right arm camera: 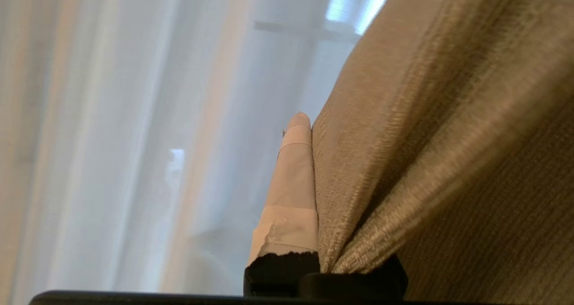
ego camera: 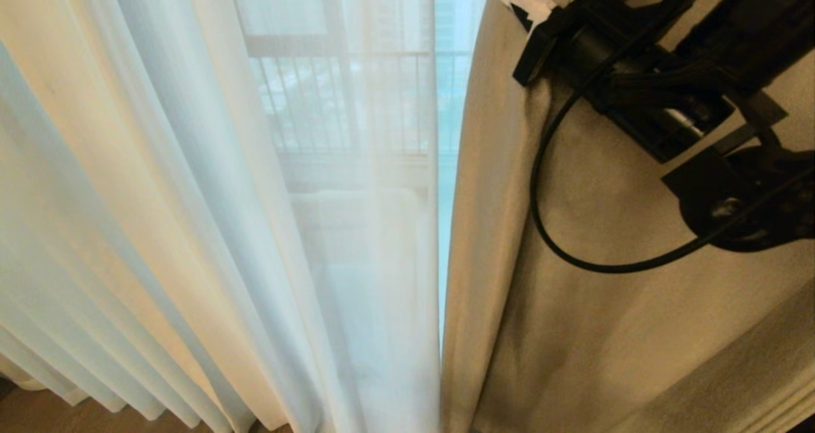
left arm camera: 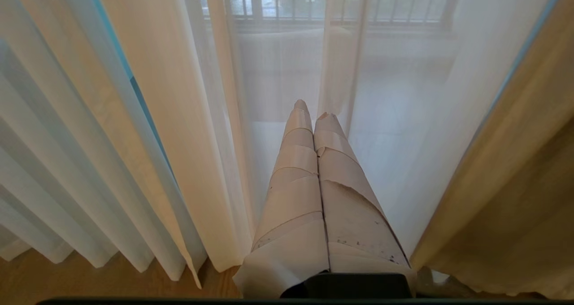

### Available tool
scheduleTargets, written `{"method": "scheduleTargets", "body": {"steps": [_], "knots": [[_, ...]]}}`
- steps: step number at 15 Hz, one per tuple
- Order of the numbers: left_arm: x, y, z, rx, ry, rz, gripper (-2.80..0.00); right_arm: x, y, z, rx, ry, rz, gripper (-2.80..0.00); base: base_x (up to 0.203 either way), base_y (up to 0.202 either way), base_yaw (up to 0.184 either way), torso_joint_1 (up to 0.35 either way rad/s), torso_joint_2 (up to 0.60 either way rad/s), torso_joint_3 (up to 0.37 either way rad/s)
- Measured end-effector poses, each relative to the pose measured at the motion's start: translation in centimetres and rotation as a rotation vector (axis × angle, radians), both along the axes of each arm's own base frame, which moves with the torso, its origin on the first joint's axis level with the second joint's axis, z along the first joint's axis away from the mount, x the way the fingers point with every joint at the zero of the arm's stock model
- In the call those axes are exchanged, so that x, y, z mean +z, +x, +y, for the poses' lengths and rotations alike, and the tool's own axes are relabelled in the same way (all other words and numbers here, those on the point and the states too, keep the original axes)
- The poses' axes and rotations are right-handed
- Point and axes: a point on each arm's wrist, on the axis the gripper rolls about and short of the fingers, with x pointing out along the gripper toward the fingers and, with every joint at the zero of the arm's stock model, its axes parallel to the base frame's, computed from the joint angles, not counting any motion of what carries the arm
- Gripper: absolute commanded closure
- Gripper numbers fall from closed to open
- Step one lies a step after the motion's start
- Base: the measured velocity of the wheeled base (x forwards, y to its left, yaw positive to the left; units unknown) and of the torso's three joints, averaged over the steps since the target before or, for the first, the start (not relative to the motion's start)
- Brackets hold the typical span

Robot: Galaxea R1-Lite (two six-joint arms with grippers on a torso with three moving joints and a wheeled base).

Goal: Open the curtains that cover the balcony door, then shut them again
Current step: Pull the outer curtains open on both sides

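The curtains hang drawn across the view: sheer white panels (ego camera: 191,197) on the left and a thick beige drape (ego camera: 573,325) on the right, with a narrow bright slit between them. My right gripper (ego camera: 525,0) is raised at the drape's inner edge. In the right wrist view it (right arm camera: 314,125) is shut on a fold of the drape (right arm camera: 426,116), which hides one finger; the other taped finger (right arm camera: 293,175) shows. My left gripper (left arm camera: 314,110) is shut and empty, low in front of the sheer panels (left arm camera: 179,116). The balcony door is veiled behind the sheer.
A barred railing (ego camera: 344,102) shows dimly through the sheer fabric. Wooden floor (left arm camera: 112,282) runs under the curtain hems. My right arm's black links and a looping cable (ego camera: 560,242) hang in front of the beige drape.
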Motion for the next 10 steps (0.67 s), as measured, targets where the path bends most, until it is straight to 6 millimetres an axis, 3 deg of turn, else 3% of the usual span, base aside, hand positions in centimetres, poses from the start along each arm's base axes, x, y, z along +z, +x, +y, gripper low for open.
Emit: {"method": "scheduleTargets", "body": {"steps": [5,10], "knots": [[0.0,0.0,0.0,0.000,0.000,0.000,0.00,-1.5,0.2,4.8,0.080,-0.016,0.012,0.00,0.000,0.000,0.000,0.000,0.00,0.000],[0.0,0.0,0.0,0.000,0.000,0.000,0.00,-2.6,0.4,6.9,0.116,-0.027,0.026,0.00,0.000,0.000,0.000,0.000,0.00,0.000]]}}
